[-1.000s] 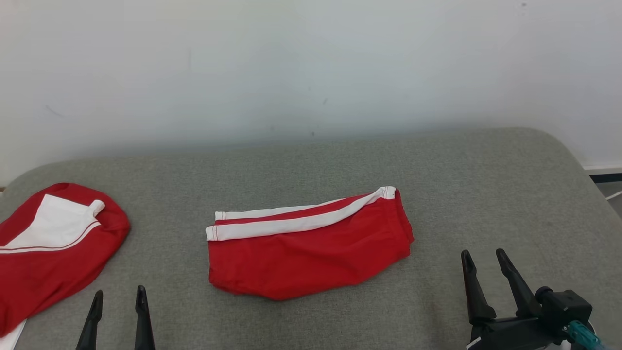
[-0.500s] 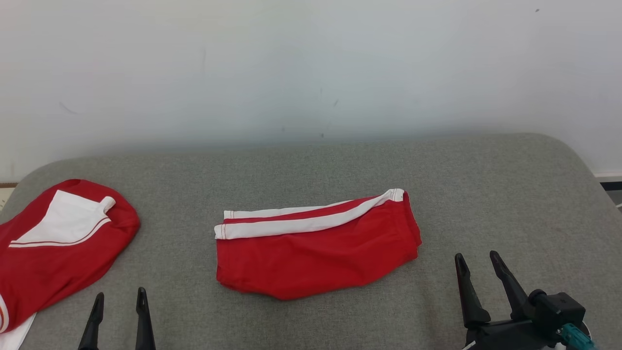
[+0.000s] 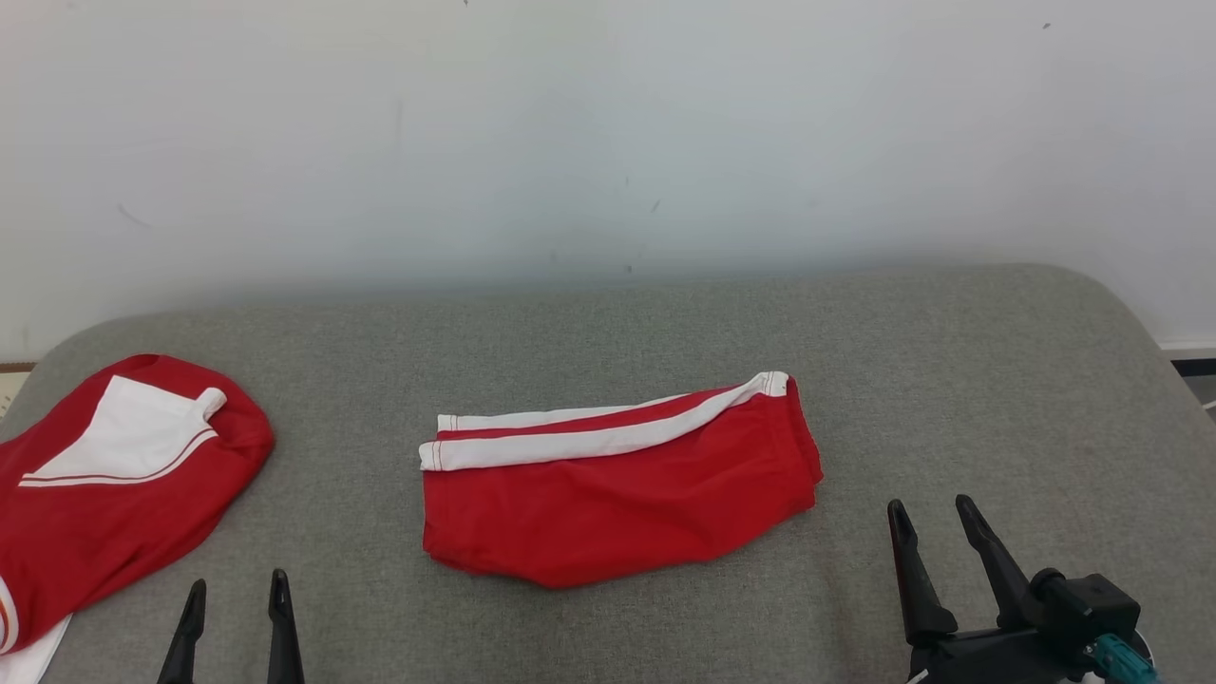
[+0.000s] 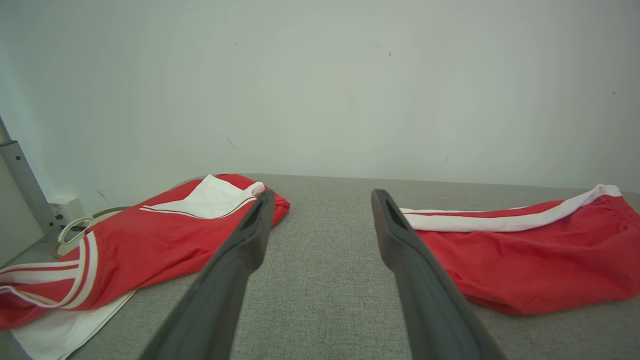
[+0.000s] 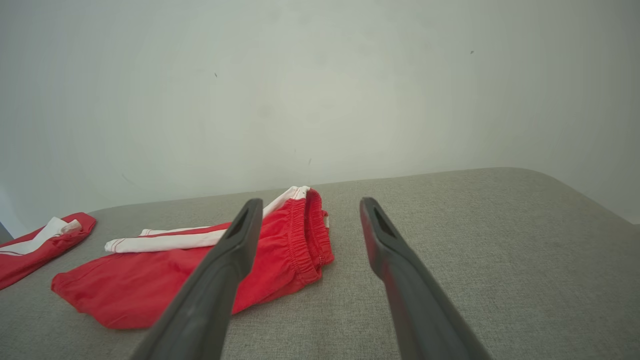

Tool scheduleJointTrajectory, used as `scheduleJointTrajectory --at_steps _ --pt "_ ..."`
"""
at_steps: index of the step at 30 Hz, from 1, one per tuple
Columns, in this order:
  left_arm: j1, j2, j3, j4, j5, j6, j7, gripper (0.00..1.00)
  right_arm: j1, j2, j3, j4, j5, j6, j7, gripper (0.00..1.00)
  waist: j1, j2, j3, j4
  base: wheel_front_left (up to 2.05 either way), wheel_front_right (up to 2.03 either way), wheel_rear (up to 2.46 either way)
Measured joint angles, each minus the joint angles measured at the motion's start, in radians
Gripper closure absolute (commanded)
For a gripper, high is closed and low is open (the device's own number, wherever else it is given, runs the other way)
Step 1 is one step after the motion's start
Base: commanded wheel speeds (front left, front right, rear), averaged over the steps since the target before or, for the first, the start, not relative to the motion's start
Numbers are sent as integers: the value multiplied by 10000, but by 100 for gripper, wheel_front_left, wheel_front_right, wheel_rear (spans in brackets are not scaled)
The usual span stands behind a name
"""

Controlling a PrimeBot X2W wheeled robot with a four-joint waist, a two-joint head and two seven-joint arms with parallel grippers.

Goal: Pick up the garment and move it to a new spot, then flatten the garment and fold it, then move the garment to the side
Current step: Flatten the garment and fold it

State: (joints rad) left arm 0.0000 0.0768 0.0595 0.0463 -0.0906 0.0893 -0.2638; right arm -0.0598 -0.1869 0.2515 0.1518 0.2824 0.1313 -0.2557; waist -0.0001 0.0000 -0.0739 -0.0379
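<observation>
The garment (image 3: 617,503), red shorts with white side stripes, lies folded flat in the middle of the grey padded surface (image 3: 608,323). It also appears in the left wrist view (image 4: 540,255) and the right wrist view (image 5: 125,285), elastic waistband to the right. My left gripper (image 3: 237,579) stands open near the front edge, left of the garment, with nothing between its fingers (image 4: 322,192). Off the garment's right end my right gripper (image 3: 929,502) is open and empty too (image 5: 311,200). Neither gripper touches the cloth.
A second red and white garment (image 3: 104,475) lies spread at the surface's left edge (image 4: 150,245). A pale wall rises right behind the surface. The far right corner (image 3: 1092,285) is rounded. A metal post (image 4: 20,175) stands at the left.
The head view has shifted slightly, so the whole picture sits a little to the right. My right gripper has edged a little left. Both garments lie as before.
</observation>
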Motion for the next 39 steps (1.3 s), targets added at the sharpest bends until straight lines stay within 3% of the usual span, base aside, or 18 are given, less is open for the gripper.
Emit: scheduleJointTrajectory --at_steps 39 --pt "-9 454 -313 359 313 186 161 0 -12 -104 -102 397 -4 0 577 0 0 1 -104 128 0 0 0"
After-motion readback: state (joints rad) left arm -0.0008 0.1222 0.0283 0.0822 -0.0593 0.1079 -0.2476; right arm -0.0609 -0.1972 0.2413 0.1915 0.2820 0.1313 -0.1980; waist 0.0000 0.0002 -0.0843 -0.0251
